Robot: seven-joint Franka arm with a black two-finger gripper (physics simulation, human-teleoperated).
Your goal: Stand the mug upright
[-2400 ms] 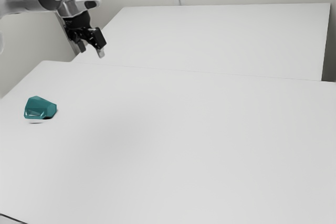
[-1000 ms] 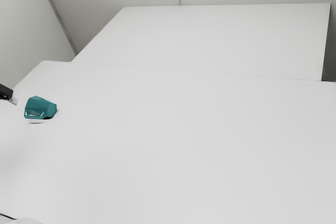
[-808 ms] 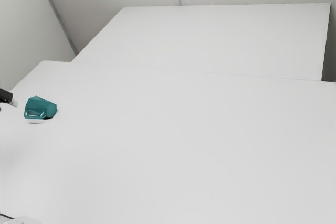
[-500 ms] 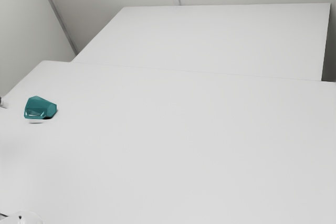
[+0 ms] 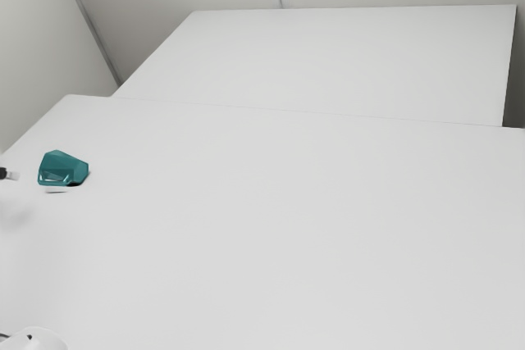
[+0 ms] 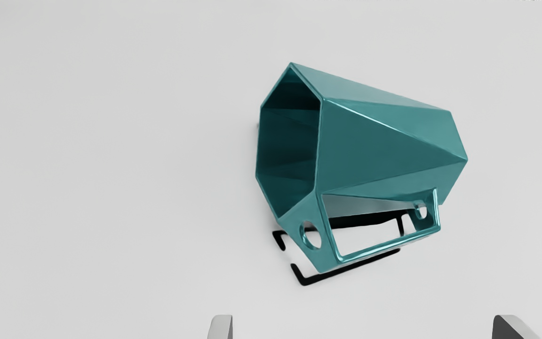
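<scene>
A teal mug [image 6: 384,150] lies on its side on a white counter [image 5: 287,227], handle [image 6: 388,245] toward the claw [image 5: 11,175], which is spread open just short of it. Shadowed, faceted walls show through the mouth, the inner bottom hidden. The exterior view's left edge crops most of the claw.

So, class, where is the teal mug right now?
The teal mug lies on its side on the white table, toward the exterior view's left, near the open gripper.
</scene>
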